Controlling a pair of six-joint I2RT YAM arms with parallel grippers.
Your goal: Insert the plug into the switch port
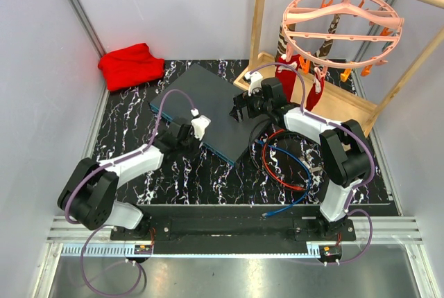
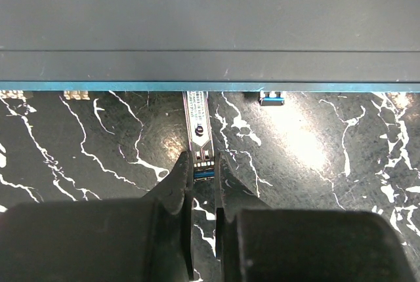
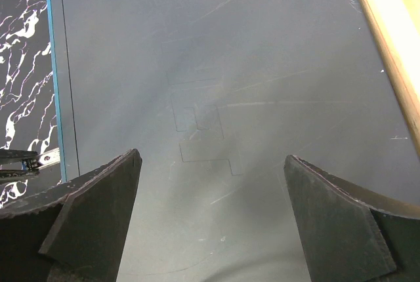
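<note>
My left tool (image 2: 202,167) clamped on rear end of plug (image 2: 199,124). Plug nose meets teal front edge of switch (image 2: 210,20), depth unclear. Tabletop (image 2: 328,151) shows on both sides of plug. My right tool (image 3: 211,159) spread wide over switch top, wooden tray (image 3: 387,39) edge near on right.

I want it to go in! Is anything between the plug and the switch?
Nothing visible blocks it. The plug, held by the left gripper, has its tip at the teal front edge of the switch.
</note>
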